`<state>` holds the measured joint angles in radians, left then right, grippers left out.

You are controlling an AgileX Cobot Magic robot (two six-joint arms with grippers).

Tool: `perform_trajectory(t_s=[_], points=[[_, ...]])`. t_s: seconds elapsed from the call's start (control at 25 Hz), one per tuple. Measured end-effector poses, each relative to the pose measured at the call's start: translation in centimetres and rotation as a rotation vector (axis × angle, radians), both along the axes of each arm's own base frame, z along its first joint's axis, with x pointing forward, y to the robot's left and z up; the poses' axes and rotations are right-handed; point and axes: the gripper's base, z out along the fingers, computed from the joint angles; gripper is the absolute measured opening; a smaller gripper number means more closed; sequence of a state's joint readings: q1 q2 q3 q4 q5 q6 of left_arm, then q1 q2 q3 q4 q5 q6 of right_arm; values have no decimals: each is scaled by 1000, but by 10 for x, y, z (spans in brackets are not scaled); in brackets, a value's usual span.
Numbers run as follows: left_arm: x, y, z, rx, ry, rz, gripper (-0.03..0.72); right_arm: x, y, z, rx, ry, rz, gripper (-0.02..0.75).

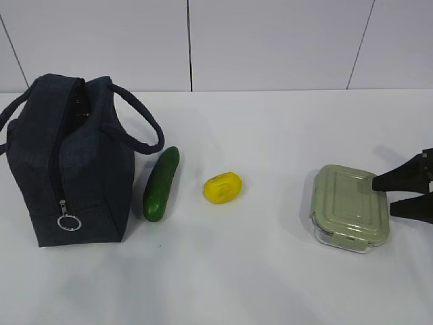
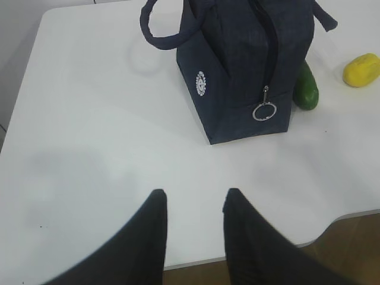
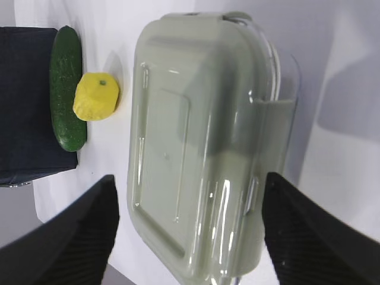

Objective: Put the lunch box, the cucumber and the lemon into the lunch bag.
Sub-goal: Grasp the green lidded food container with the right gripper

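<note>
The lunch box [image 1: 348,206], clear with a sage-green lid, lies flat at the right of the table. My right gripper [image 1: 383,194] is open, one finger on each side of the box's near end [image 3: 196,119], with a gap showing on the left side. The lemon [image 1: 222,187] and the cucumber [image 1: 161,184] lie mid-table. The cucumber rests beside the navy lunch bag [image 1: 88,169], which stands upright at the left. My left gripper [image 2: 193,199] hovers open and empty over bare table, well short of the bag [image 2: 237,59].
The bag's ring pull [image 1: 69,223] hangs low on its near end, and its handles [image 1: 145,125] loop outwards. The table's front edge [image 2: 332,219] runs beneath my left fingers. A white panelled wall stands behind the table.
</note>
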<state>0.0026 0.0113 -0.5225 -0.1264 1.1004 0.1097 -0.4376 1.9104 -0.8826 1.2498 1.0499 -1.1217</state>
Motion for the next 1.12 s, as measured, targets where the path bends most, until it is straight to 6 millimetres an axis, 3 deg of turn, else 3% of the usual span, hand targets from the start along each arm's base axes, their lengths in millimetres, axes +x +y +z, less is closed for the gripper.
perform_trajectory(t_s=[1.12], points=[[0, 0, 0, 0, 0, 0, 241, 4, 0, -17, 20, -38, 23, 565]])
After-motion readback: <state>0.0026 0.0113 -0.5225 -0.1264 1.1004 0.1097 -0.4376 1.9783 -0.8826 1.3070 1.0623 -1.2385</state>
